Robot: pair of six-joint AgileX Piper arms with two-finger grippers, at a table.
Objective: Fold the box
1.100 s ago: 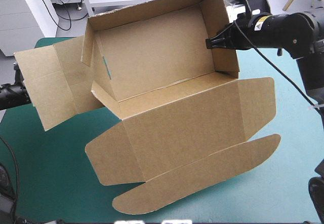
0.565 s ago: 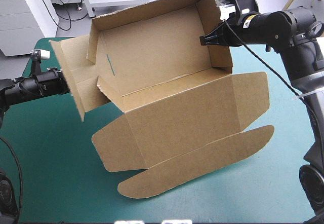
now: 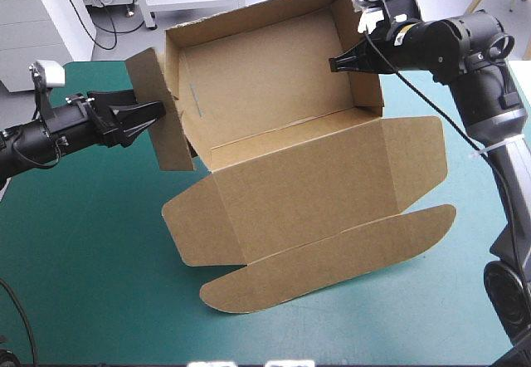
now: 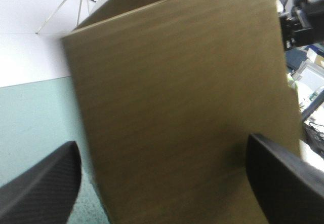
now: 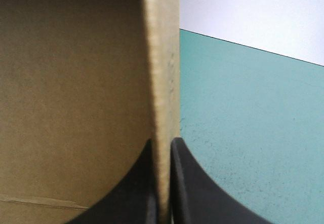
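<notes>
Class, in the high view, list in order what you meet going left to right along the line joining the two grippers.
Left gripper, open → loose left flap → the box, its open inside → right gripper, shut on its right wall.

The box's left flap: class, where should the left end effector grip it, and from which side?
Pinch the flap's free outer edge, one finger per face, coming from the table's left; its broad face meets the open left end effector, so flat-on likely offers no hold.

Teal-green worktop (image 3: 83, 284), brown box (image 3: 299, 209) held up over it, lid and its flaps hanging open toward the near edge
</notes>
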